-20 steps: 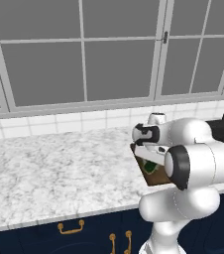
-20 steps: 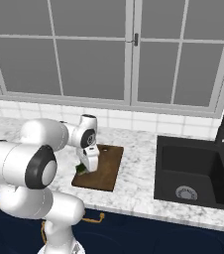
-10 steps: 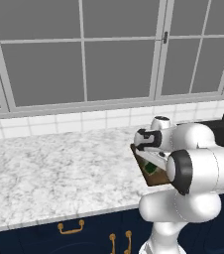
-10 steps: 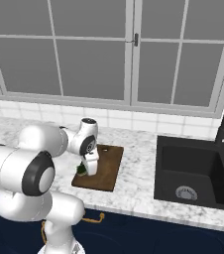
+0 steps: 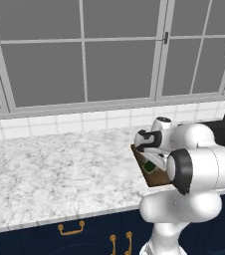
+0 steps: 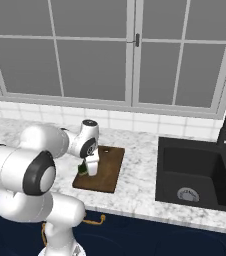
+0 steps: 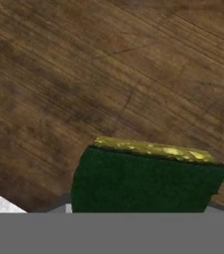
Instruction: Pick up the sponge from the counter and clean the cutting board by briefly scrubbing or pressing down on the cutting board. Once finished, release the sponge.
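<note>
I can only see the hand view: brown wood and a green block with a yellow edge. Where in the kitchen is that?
Observer: The wood is a cutting board lying on a marbled counter under a big window.
Operator: What's next to it?
Observer: In the right base view a black sink sits to its right, with bare counter between.
Operator: And the green block?
Observer: That's the sponge, in the gripper over the board's near left part.
</note>
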Motion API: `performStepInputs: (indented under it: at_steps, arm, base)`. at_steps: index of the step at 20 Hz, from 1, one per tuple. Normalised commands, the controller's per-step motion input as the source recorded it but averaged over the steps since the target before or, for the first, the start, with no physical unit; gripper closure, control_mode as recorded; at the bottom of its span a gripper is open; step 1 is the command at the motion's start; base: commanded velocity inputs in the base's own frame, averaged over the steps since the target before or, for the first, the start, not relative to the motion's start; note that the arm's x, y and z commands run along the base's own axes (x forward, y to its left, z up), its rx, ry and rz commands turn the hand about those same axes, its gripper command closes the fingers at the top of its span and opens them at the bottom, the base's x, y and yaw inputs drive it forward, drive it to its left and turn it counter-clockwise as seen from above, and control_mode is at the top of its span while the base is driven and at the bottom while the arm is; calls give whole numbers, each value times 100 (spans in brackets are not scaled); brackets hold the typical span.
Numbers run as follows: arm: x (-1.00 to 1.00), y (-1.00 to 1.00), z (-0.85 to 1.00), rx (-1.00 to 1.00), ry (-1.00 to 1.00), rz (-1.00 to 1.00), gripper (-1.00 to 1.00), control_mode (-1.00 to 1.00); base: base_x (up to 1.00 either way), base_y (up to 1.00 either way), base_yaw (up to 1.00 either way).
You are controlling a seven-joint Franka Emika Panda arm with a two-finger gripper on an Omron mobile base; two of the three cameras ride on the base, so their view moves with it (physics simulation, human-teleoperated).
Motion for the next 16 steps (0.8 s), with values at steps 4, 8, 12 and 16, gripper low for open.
performStepInputs:
  at_steps: [4,8,12,16]
  arm:
    - [27,0,-8,0,-7,-4,100,-100]
    - [30,-5,-13,0,-5,-5,100,-100]
    - [37,-13,-11,0,-3,-6,100,-100]
    - [37,-18,-11,0,-2,-8,100,-100]
  base:
    - [0,0,0]
    - [0,0,0]
    - [0,0,0]
    - [0,0,0]
